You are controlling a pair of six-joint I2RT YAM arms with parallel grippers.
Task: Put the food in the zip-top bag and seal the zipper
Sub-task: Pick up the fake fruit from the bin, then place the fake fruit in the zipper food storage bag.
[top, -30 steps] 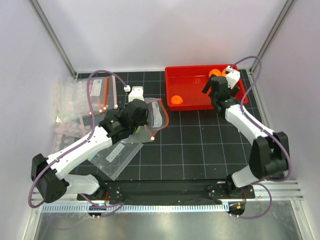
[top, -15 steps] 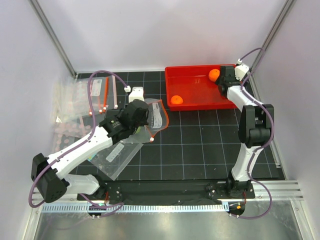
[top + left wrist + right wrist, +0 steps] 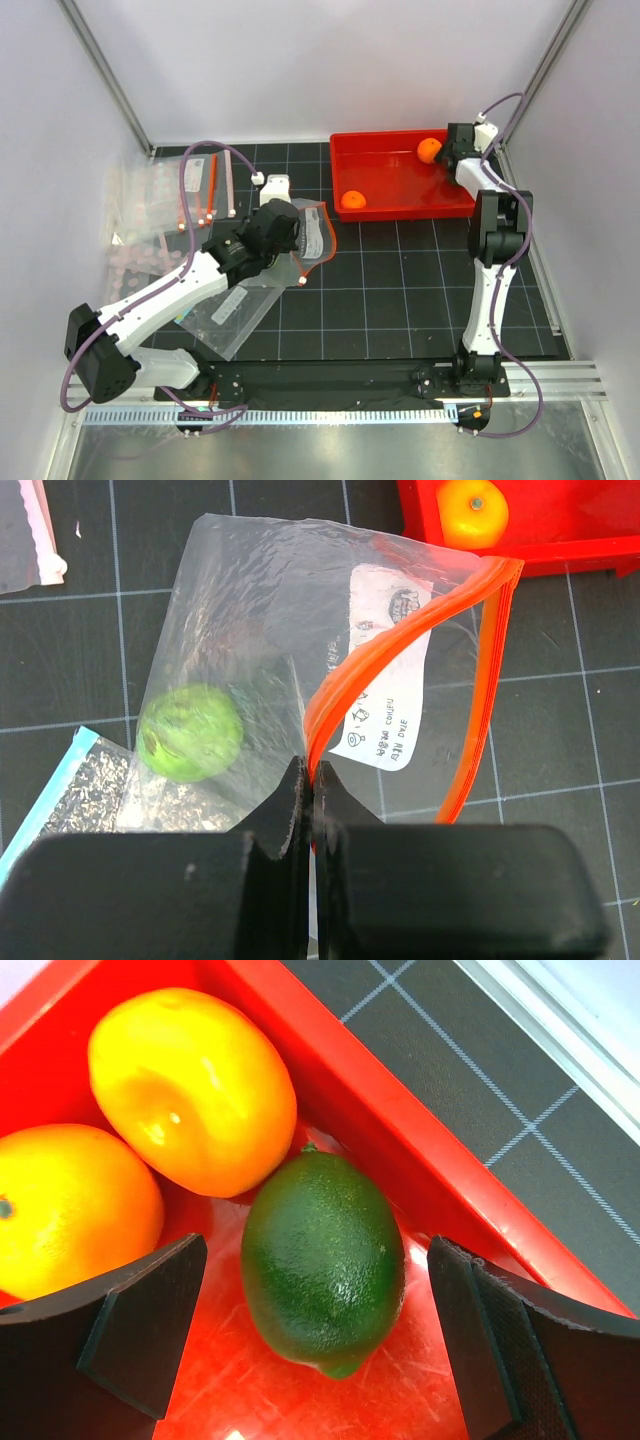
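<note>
The right arm has swung into the red tray's [image 3: 400,185] far corner — the right gripper [image 3: 315,1325] stands spread either side of the dark green fruit [image 3: 322,1260], not yet gripping it. The left gripper [image 3: 312,780] stays pinched on the zipper [image 3: 400,630], holding the zip-top bag [image 3: 250,610] open. One light green fruit [image 3: 190,732] is bagged; three orange fruits [image 3: 190,1090], the dark green one and the sealing remain.

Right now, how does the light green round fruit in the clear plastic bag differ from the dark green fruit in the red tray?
The light green round fruit is pale and round; the dark green fruit is deep green, smooth and egg-shaped. The light one lies inside the clear plastic zip-top bag; the dark one sits in the red plastic tray, beside an orange fruit. Both are small and green.
</note>
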